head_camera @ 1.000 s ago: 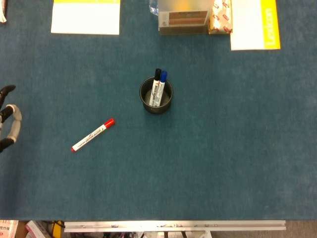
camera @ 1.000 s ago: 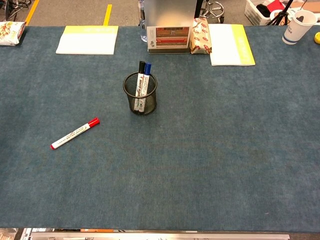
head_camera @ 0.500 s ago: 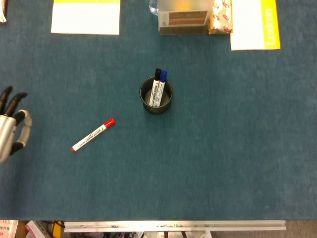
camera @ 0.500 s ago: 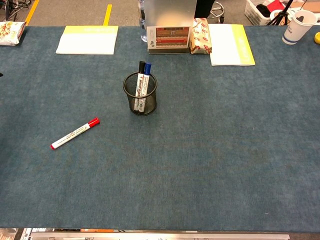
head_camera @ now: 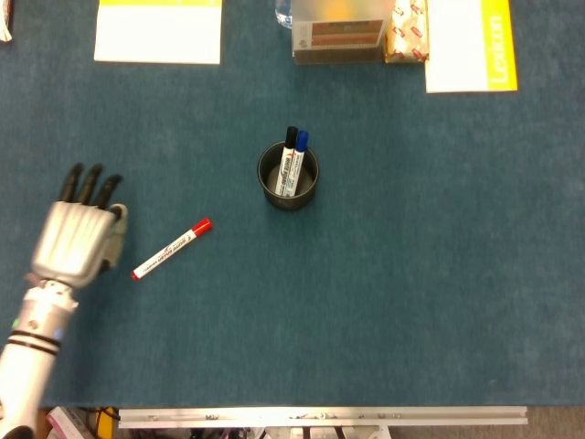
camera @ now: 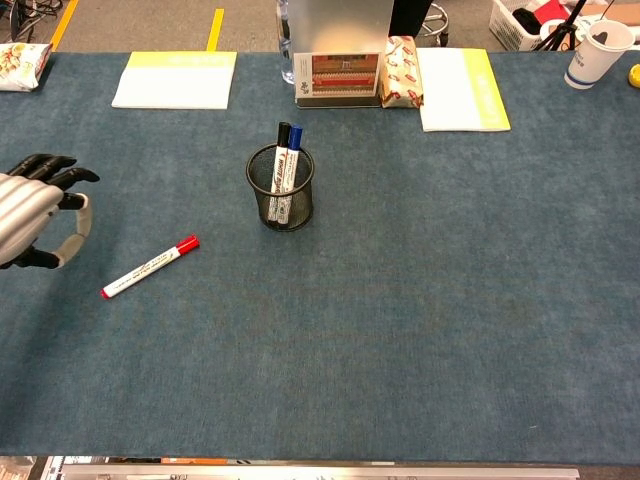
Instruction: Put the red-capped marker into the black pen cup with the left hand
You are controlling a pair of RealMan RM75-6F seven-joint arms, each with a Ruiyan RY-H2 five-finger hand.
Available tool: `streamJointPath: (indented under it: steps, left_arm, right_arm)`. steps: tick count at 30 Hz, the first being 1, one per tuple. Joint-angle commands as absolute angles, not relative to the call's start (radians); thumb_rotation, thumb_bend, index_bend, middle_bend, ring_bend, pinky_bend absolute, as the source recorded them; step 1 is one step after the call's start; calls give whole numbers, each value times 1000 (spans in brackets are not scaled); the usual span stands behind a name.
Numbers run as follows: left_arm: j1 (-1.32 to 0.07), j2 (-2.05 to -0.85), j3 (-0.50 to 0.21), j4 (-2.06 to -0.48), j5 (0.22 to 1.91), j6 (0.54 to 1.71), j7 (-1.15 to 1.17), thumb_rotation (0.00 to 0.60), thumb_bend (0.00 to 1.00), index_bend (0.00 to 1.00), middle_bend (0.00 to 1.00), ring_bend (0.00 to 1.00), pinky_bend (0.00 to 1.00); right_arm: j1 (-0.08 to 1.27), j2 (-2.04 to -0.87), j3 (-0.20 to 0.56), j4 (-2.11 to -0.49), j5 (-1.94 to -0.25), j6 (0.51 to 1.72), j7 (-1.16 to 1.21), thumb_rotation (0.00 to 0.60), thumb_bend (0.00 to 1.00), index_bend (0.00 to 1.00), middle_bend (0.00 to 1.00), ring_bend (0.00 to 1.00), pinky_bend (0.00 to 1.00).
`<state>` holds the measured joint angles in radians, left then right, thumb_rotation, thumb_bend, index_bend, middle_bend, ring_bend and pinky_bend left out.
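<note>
Head view: left hand (head_camera: 78, 240) hovers over the table (head_camera: 411, 302), just left of the red-capped marker (head_camera: 172, 249), fingers extended and apart, holding nothing. Marker lies flat, cap end angled toward the black pen cup (head_camera: 288, 176), well apart from it. Cup already holds two markers (head_camera: 292, 157), upright. Right hand not visible in either view. Step judged: approach, grasp not yet made. Next calls for lowering over the barrel, closing around it, then carrying it to the cup's free side.
</note>
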<state>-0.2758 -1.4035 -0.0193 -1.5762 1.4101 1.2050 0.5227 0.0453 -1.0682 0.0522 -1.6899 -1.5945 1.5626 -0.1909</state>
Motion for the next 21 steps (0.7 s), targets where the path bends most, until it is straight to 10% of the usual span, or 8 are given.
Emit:
streamJointPath:
  steps: [1,21]
  left_arm:
    - [-303,-1435,-32,-1607,1389,1189,586,365,290,587,138,0,0]
    - [-348,-1511,-37,-1595,1405,1210,623,242,172,484,115,0,0]
  right_arm:
    - [49,-1068,51,-1686,-1589,1551,-187,600,0,473,313,245,460]
    - [56,-1069,55,-1681,-1581,1541,-170,600,0,473,313,246,460]
